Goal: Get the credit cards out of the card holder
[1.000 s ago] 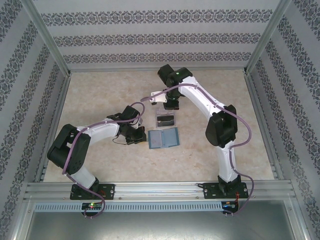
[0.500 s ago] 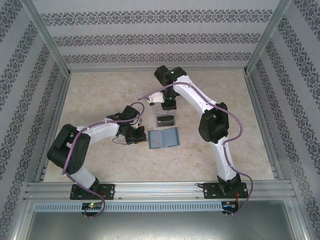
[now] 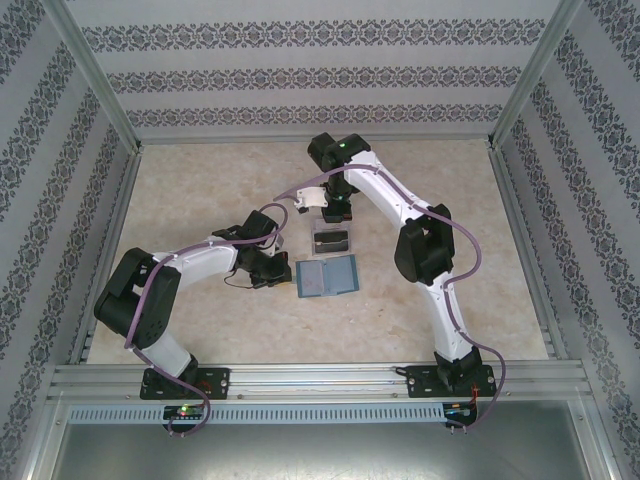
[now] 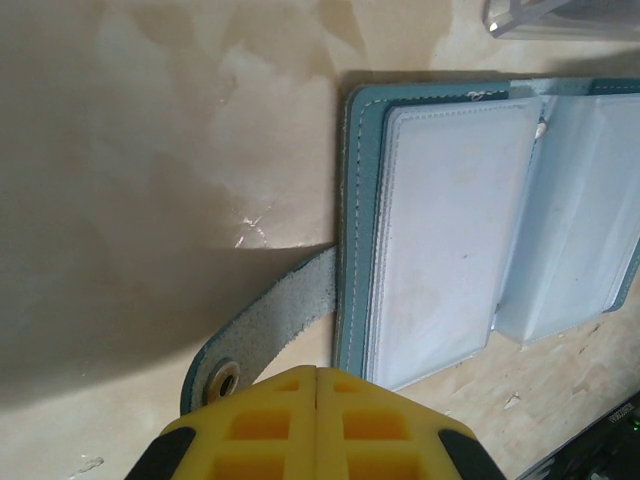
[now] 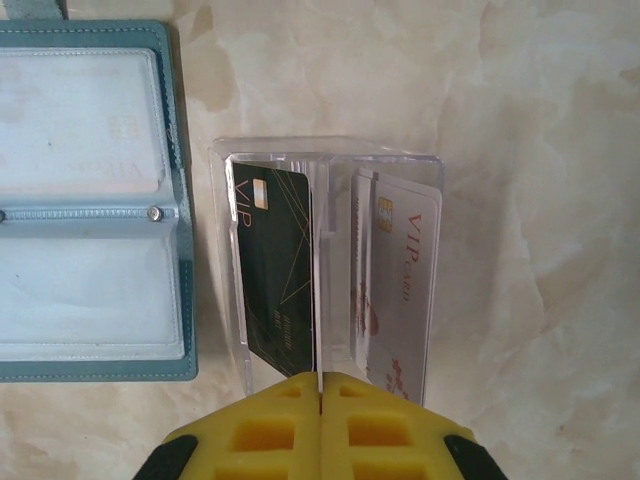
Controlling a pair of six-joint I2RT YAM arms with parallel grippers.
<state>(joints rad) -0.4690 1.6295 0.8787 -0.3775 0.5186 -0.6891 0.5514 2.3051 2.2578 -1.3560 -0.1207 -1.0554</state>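
Now clear stand (image 5: 330, 150) holds cards (image 5: 275, 270); card holder (image 5: 186, 300) open; left pincer (image 4: 316, 372), right pincer (image 5: 320, 378) closed.

**Clipped Edges and Covered Ends Around the Card Holder**

In the left wrist view the card holder (image 4: 450, 230) runs off the right edge, so 1 page is incomplete. The left gripper (image 4: 316, 375) covers the holder's near corner and part of its tab (image 4: 275, 325). Past the holder, the clear stand (image 4: 560, 20) is clipped by the top edge. Beside the holder, the right gripper (image 5: 321, 385) hides the near ends of the dark card (image 5: 275, 270) and the pale card (image 5: 395, 280).
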